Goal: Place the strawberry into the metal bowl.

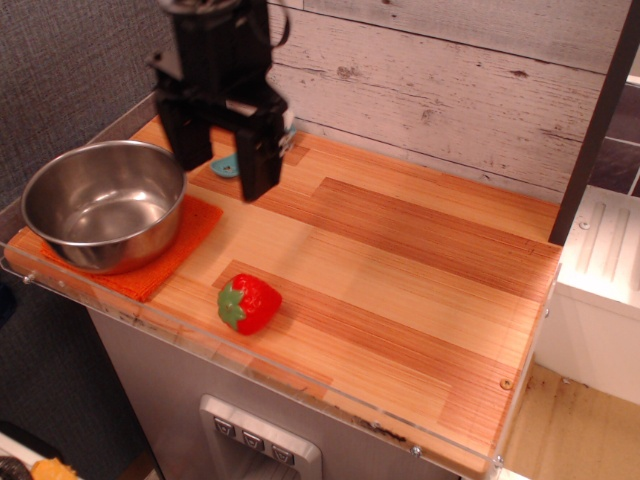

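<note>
One strawberry (249, 303), one metal bowl (104, 203) and one gripper (222, 173) make up the working set; each appears once only.

Gripper state: the two black fingers stand apart with a clear gap between them and hold nothing. The gripper hangs above the table (420, 270), its fingers pointing down.

Key relation: the strawberry lies toward the front edge of the table from the gripper, nearly straight ahead of it and slightly to the camera's right, well apart from the fingertips and lower than them. It rests on its side on bare wood, close to the front edge. Its long axis runs roughly parallel to that front edge, green cap toward the bowl side and red tip pointing away. The open fingers appear set roughly along this same line, so a wrist turn is probably required to close across the narrower body.

Bowl position: beside the gripper on the camera's left, upright, empty, seated on one orange cloth mat (190, 232). The strawberry is outside it, near the mat's corner but not touching.

Other items: one teal brush (228, 164) lies behind the gripper, mostly hidden by it.
</note>
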Motion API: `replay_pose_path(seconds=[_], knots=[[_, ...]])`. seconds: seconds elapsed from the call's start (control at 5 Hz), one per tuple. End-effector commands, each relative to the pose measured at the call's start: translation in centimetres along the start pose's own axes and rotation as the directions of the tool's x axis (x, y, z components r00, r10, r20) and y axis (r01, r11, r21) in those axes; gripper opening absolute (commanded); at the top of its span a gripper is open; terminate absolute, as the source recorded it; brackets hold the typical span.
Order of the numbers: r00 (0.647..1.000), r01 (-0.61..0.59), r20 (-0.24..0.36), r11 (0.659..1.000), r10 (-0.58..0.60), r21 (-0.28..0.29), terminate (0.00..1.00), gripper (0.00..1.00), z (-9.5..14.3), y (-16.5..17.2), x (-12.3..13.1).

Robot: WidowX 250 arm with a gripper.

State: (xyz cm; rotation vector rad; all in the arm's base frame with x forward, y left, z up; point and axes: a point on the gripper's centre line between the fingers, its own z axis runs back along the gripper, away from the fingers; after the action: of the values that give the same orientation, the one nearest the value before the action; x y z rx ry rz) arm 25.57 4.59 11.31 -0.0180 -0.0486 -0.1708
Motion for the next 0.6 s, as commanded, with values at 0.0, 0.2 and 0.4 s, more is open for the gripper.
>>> replay_pose_path(seconds=[0.0, 0.2, 0.4], knots=[[0.997, 0.07, 0.018, 0.997, -0.07, 0.017, 0.0, 1.0, -2.3, -0.8, -2.1], [0.995, 0.102, 0.007, 0.995, -0.102, -0.007, 0.0, 1.0, -4.2, -1.9, -1.9], [0.993, 0.115, 0.015, 0.993, -0.115, 0.0, 0.0, 1.0, -5.6, -2.8, -1.7]])
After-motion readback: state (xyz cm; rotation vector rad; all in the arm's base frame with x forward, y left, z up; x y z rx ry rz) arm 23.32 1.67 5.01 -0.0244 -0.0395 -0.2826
